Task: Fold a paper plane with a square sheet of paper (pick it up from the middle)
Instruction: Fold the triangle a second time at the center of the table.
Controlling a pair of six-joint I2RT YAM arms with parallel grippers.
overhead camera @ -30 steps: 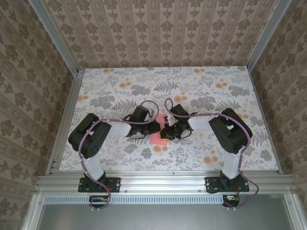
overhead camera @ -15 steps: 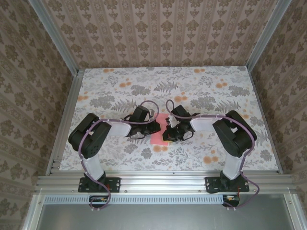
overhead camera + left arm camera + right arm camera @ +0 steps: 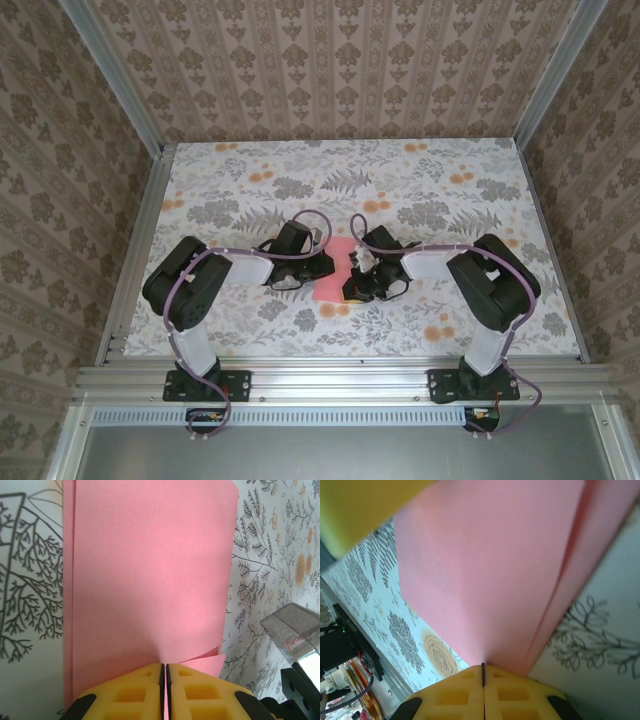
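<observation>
Pink sheet pinched by L hand, R hand (wrist cams: doubled layers).

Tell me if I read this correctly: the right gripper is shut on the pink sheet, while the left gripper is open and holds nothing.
Not quite. The left gripper is not open. The left wrist view shows its yellow fingers pressed together, pinching the edge of the pink sheet. The rest stands: the right gripper is shut on the sheet.
</observation>
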